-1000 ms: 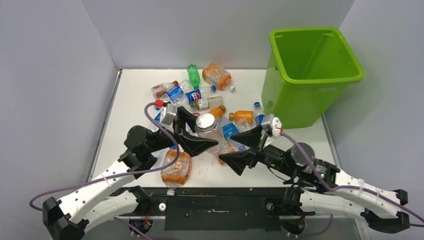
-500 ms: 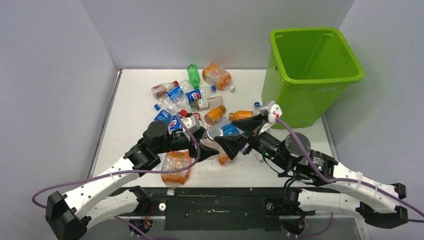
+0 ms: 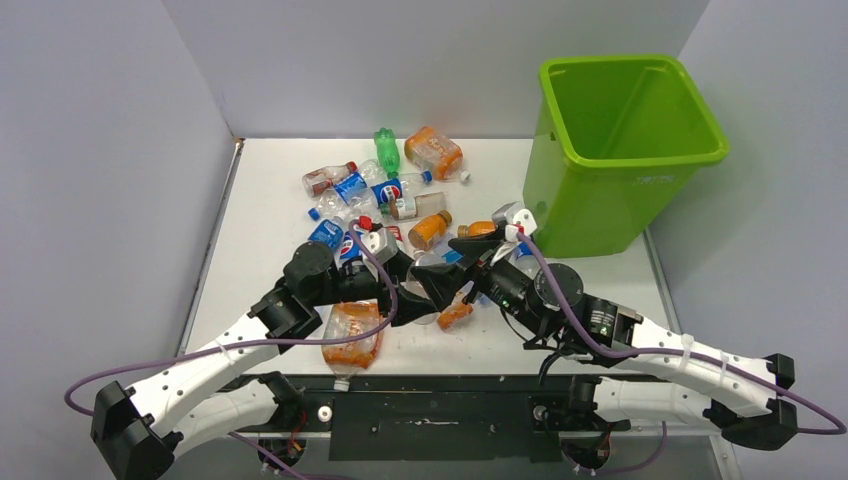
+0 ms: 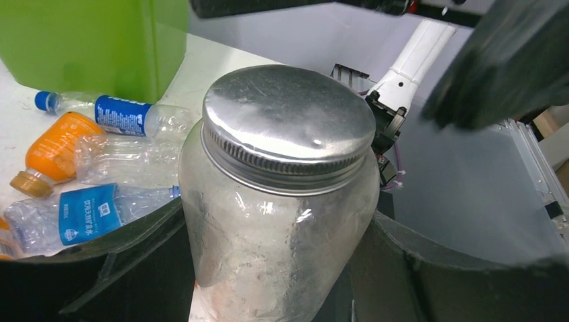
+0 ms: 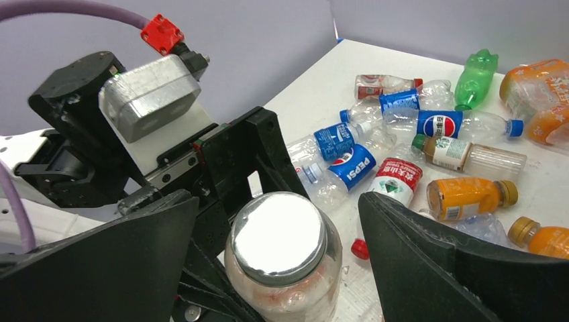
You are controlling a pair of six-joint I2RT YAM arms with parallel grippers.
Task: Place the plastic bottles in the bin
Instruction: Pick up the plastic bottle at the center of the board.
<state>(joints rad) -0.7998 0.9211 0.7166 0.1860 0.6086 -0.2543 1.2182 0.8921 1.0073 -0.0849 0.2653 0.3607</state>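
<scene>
One silver-lidded clear bottle (image 4: 282, 201), base hidden, pinched by left gripper (image 4: 278, 228); right gripper (image 5: 276, 201) spread around its lid.

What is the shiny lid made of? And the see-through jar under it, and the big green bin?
The lid looks like metal: silvery, brushed, with glints and a threaded rim. The jar seems clear plastic, cloudy and uneven, though glass isn't excluded. The bin looks like glossy moulded plastic.
</scene>
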